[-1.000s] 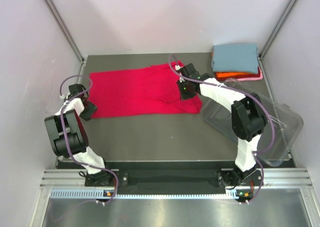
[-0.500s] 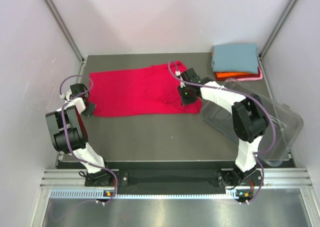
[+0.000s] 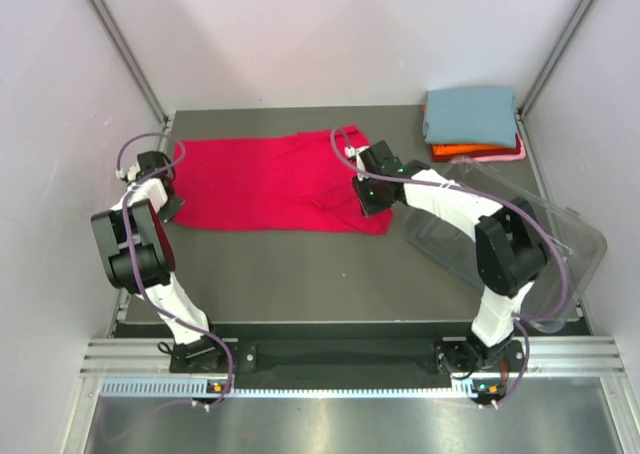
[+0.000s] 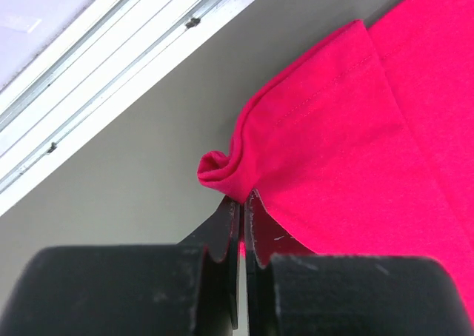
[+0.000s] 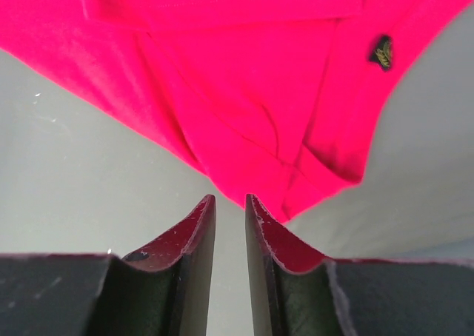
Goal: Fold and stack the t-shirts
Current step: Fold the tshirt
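A crimson red t-shirt (image 3: 270,184) lies spread across the middle of the table. My left gripper (image 3: 172,210) is at its left edge and is shut on a bunched corner of the red cloth (image 4: 222,166), with the pinch point at my left gripper (image 4: 242,200). My right gripper (image 3: 362,206) hovers over the shirt's right end. In its wrist view my right gripper (image 5: 229,200) stands slightly open with nothing between the fingers, just short of a folded red edge (image 5: 296,180). Folded blue-grey (image 3: 470,114), orange (image 3: 462,151) and pale pink (image 3: 512,156) t-shirts are stacked at the back right.
A clear plastic tub (image 3: 530,249) lies tilted at the right, past my right arm. A metal rail (image 4: 111,62) runs along the table's left edge close to my left gripper. Grey walls close in the back and sides.
My left gripper has shut on the red shirt's left corner and moved toward the back. My right gripper has opened a little and slid slightly toward the front over the shirt's right end.
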{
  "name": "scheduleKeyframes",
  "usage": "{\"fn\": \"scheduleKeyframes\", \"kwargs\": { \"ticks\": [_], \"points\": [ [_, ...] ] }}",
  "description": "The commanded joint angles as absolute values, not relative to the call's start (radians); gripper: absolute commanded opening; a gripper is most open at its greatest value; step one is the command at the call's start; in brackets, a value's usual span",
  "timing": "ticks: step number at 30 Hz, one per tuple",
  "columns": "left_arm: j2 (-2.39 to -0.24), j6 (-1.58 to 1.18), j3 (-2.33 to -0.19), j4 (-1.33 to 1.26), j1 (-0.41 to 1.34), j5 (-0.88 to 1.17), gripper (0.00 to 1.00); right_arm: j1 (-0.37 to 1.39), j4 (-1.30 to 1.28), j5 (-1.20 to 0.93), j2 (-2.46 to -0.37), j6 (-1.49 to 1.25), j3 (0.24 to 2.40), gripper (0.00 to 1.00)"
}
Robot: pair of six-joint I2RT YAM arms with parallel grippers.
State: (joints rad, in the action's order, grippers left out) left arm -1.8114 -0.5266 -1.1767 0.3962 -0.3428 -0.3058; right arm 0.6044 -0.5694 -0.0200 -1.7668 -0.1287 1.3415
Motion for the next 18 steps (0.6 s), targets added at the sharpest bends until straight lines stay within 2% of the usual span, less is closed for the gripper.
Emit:
{"fn": "scheduleKeyframes", "kwargs": {
  "ticks": [1,3,8,18],
  "points": [
    [-1.825,-0.494,-1.204,0.419,-0.348,-0.347,0.00,0.626,-0.555,-0.011,-1.856,-0.101,1.408,0.24],
    [-1.825,-0.486,-1.203,0.417,-0.348,-0.353,0.00,0.627,-0.561,-0.003,-1.899,-0.112,1.425,0.26],
    [-1.825,-0.471,-1.209,0.417,-0.348,-0.365,0.00,0.623,-0.584,0.169,-1.982,-0.166,1.463,0.31],
    [-1.836,-0.469,-1.218,0.416,-0.348,-0.359,0.00,0.611,-0.635,0.199,-1.960,-0.190,1.482,0.33]
  ]
}}
